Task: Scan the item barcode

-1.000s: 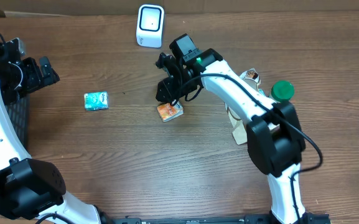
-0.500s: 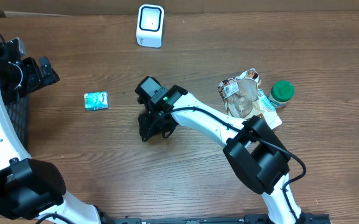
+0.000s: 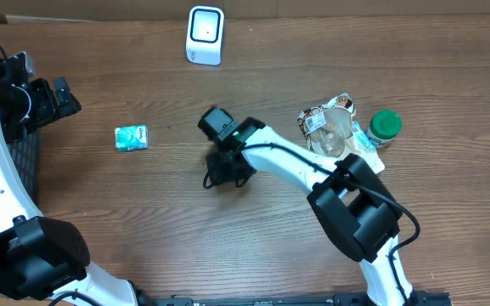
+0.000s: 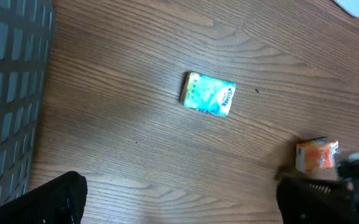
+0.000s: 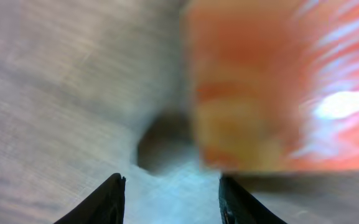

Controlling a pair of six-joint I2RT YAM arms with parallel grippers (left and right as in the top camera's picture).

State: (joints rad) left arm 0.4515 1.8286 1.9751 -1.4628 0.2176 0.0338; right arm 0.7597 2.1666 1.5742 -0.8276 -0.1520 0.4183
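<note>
On the bench (image 3: 143, 221), your orange packet (image 4: 317, 155) lay unscanned, well apart from the scanner (image 3: 205, 34), with the right claw (image 5: 172, 186) half-open beside it, gripping nothing.

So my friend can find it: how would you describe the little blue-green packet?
On the wooden table, look at the left half, left of the white scanner. A small flat packet lies there alone on bare wood. It is teal with white print, unlike the orange packet beside the right gripper.
</note>
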